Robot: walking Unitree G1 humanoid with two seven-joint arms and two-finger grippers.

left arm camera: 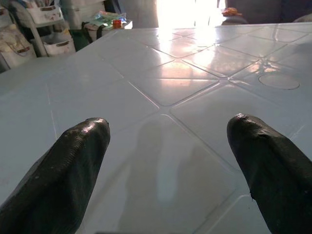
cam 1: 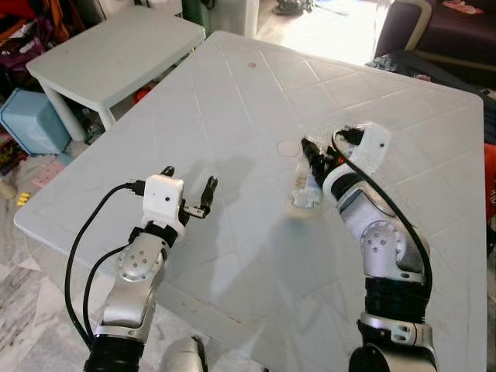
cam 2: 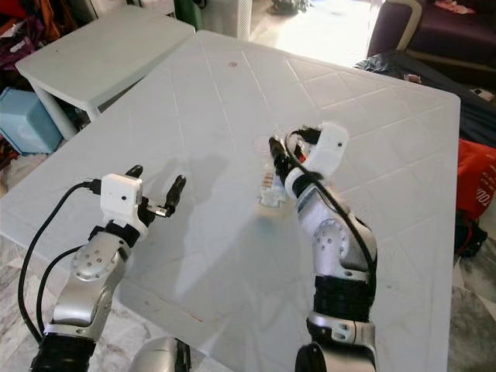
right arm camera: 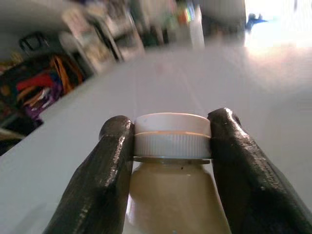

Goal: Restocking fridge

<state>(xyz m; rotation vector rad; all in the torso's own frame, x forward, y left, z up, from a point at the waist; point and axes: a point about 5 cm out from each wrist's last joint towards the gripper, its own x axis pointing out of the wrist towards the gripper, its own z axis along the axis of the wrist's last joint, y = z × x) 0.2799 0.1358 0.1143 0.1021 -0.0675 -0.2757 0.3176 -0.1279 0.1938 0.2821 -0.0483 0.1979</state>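
A small clear bottle (cam 1: 303,195) of pale cream liquid with a white cap (right arm camera: 171,136) is near the middle of the white plastic table (cam 1: 232,101). My right gripper (right arm camera: 169,118) is shut on the bottle's cap, one black finger (right arm camera: 105,165) on each side. The bottle hangs tilted with its base low over the table; I cannot tell whether it touches. To the left, near the table's front edge, my left gripper (cam 1: 190,177) hovers open over bare tabletop with nothing between its fingers (left arm camera: 73,161).
A smaller white side table (cam 1: 116,54) stands beyond the left edge, with a blue bin (cam 1: 31,120) and clutter on the floor beside it. A dark sofa (cam 1: 442,31) is at the back right. A round moulded mark (cam 1: 288,146) is in the tabletop.
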